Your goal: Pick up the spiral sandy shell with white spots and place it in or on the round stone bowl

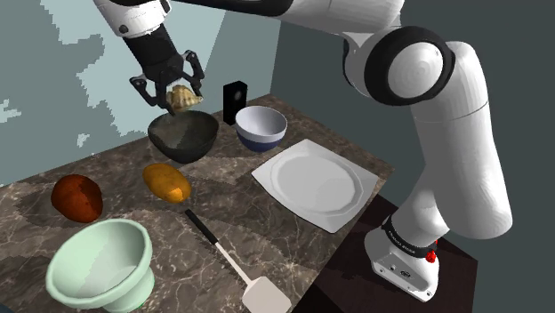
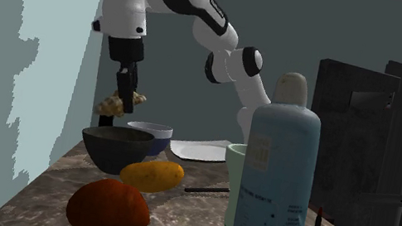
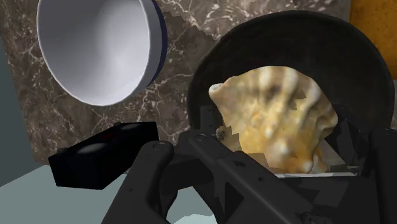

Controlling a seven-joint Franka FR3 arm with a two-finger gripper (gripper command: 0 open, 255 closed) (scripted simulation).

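My black gripper (image 1: 181, 96) is shut on a sandy spiral shell (image 1: 183, 98) with pale spots and holds it in the air just above the dark round stone bowl (image 1: 182, 135). From the second exterior camera the shell (image 2: 120, 101) hangs over the bowl, clasped by the gripper (image 2: 123, 99). In the wrist view the shell (image 3: 280, 118) sits between the fingers with the dark bowl (image 3: 343, 57) directly beneath it.
Beside the stone bowl stand a white and blue bowl (image 1: 261, 127), a small black box (image 1: 235, 100) and a white square plate (image 1: 317, 182). Nearer lie an orange potato-like thing (image 1: 166, 180), a reddish-brown lump (image 1: 76, 196), a pale green bowl (image 1: 100, 263), a spatula (image 1: 236, 263). A tall blue bottle (image 2: 276, 179) stands close to the second exterior camera.
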